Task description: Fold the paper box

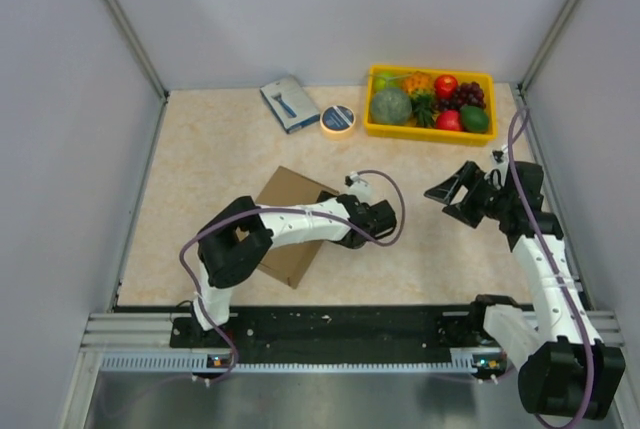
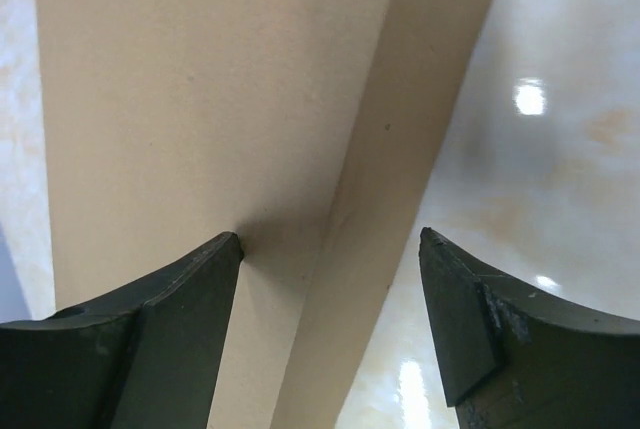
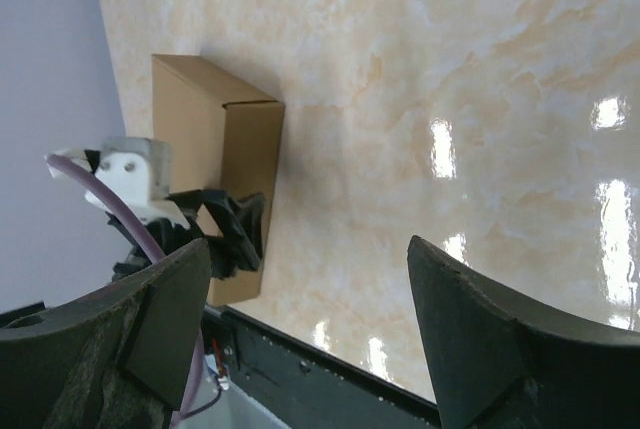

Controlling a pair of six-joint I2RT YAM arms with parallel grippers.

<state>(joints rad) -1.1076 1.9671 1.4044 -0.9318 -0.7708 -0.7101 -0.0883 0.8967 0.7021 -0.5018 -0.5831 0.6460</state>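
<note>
The paper box (image 1: 292, 195) is a plain brown carton lying flat at the table's middle left, partly under my left arm. My left gripper (image 1: 340, 237) is open at the box's right edge. In the left wrist view the box (image 2: 200, 99) fills the upper left. Its top and side wall run between my open fingers (image 2: 330, 249), and the left fingertip (image 2: 215, 254) rests against the cardboard. My right gripper (image 1: 450, 199) is open and empty, above bare table to the right of the box. The right wrist view (image 3: 310, 259) shows the box (image 3: 185, 119) with the left gripper (image 3: 235, 239) at its side.
A yellow tray (image 1: 430, 135) of plastic fruit stands at the back right. A blue-grey packet (image 1: 290, 102) and a tape roll (image 1: 338, 118) lie at the back middle. The black base rail (image 1: 330, 324) runs along the near edge. Walls close both sides.
</note>
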